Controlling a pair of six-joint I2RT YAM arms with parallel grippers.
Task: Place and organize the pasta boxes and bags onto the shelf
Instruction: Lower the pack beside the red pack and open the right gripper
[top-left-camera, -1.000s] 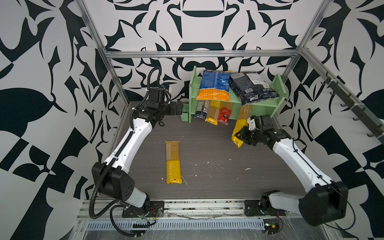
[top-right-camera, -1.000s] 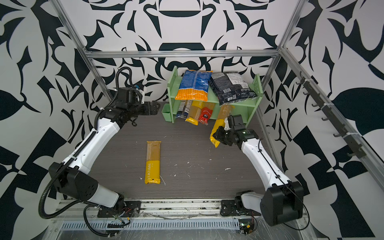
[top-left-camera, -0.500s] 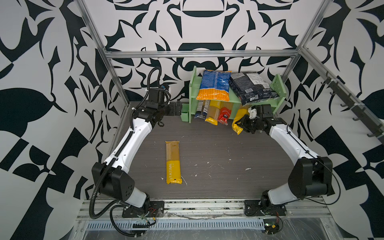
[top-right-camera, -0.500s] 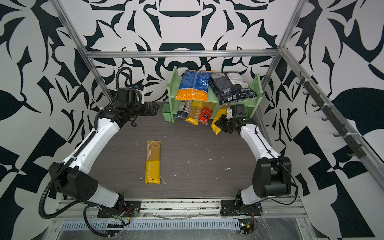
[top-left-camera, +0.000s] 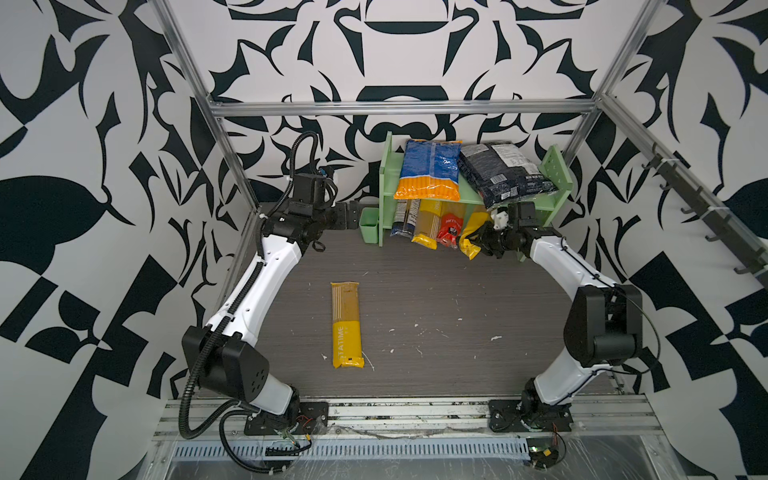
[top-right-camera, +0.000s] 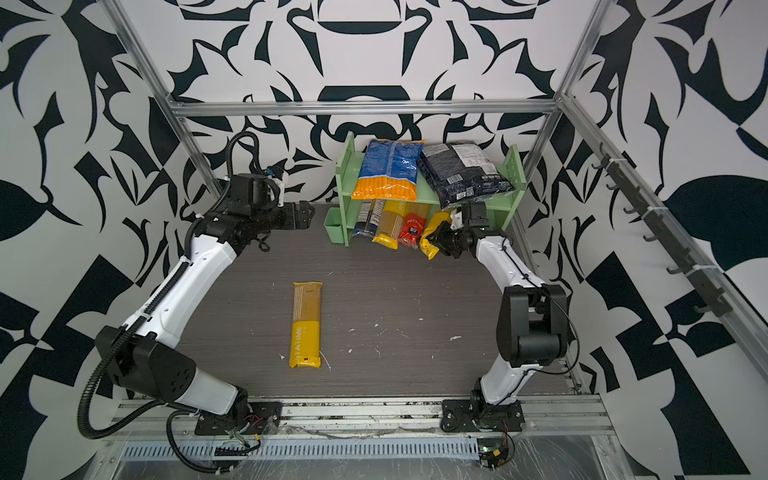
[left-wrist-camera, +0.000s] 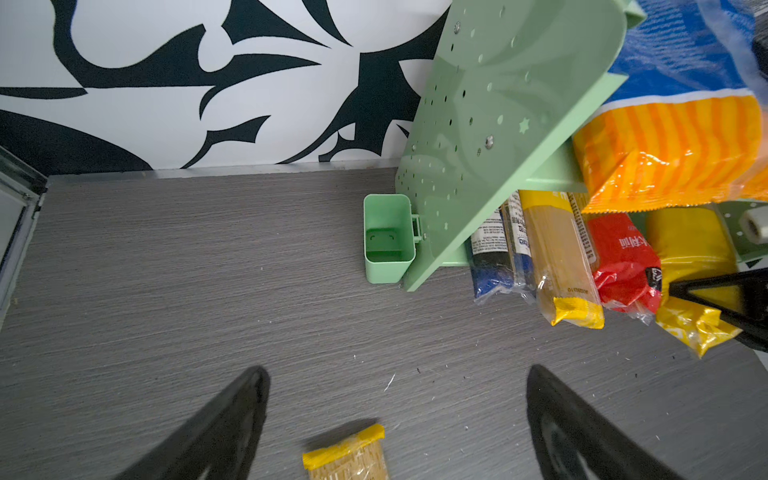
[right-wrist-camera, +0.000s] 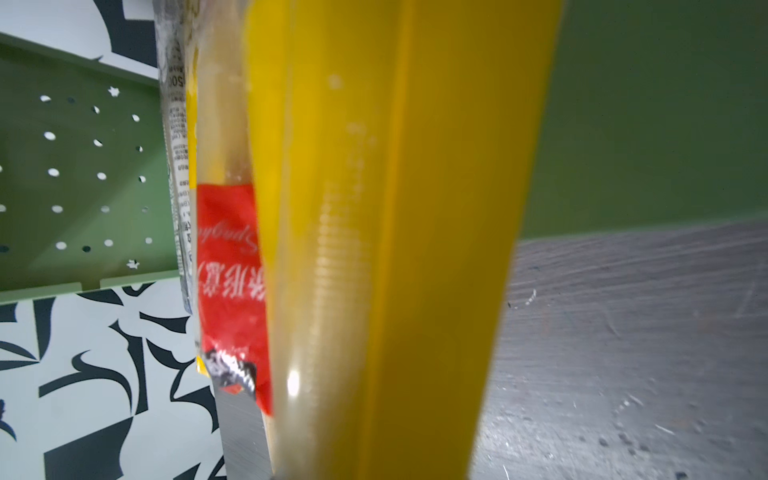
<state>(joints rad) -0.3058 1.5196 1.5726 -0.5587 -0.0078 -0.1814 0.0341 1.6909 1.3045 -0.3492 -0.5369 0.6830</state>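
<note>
Grey tabletop (top-left-camera: 436, 291) carries the green shelf (top-left-camera: 385, 199) at the back; one yellow spaghetti pack (top-left-camera: 347, 324) lies well in front of it.

The right tool (top-left-camera: 481, 242) grips a yellow pack (top-left-camera: 473, 222) partly inside the green shelf (top-left-camera: 555, 176).

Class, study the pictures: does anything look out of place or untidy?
One yellow spaghetti pack lies alone on the table, far from the shelf. White flecks lie scattered nearby. The black bag sits askew, overhanging the top tier.
</note>
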